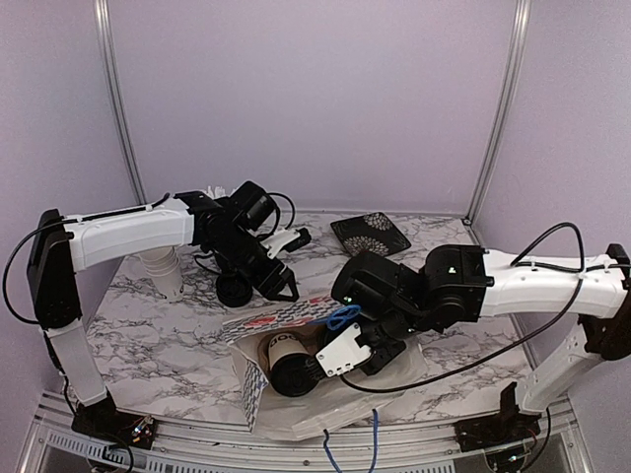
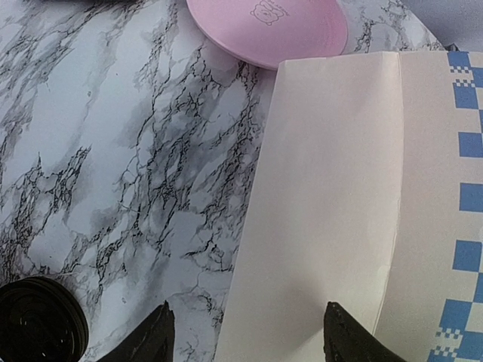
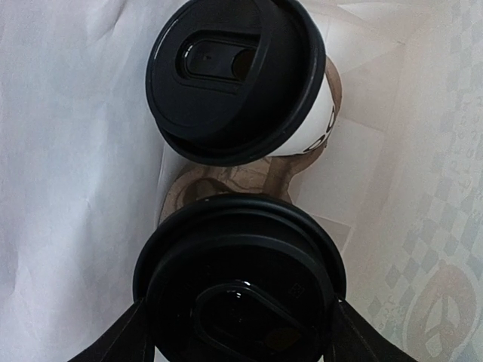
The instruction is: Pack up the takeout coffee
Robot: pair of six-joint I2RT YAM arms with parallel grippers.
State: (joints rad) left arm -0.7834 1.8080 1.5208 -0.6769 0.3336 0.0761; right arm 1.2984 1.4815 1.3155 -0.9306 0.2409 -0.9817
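While both arms lean in over the marble bench (image 1: 148, 345), I see the takeout coffee already inside the paper bag (image 1: 251, 384) by the middle of the near edge; both cups sit side by side in a brown cardboard carrier (image 3: 226, 181), black lids facing my right wrist camera; the right gripper (image 3: 240, 324) is closed on the nearer cup (image 3: 241, 264), fingertips holding it at its lid, with the farther cup (image 3: 234, 75) beyond; the left gripper (image 2: 249, 328) hangs with jaws apart and empty over the bag's white side, near a pink plate (image 2: 264, 26) and a black round thing (image 2: 38, 320)
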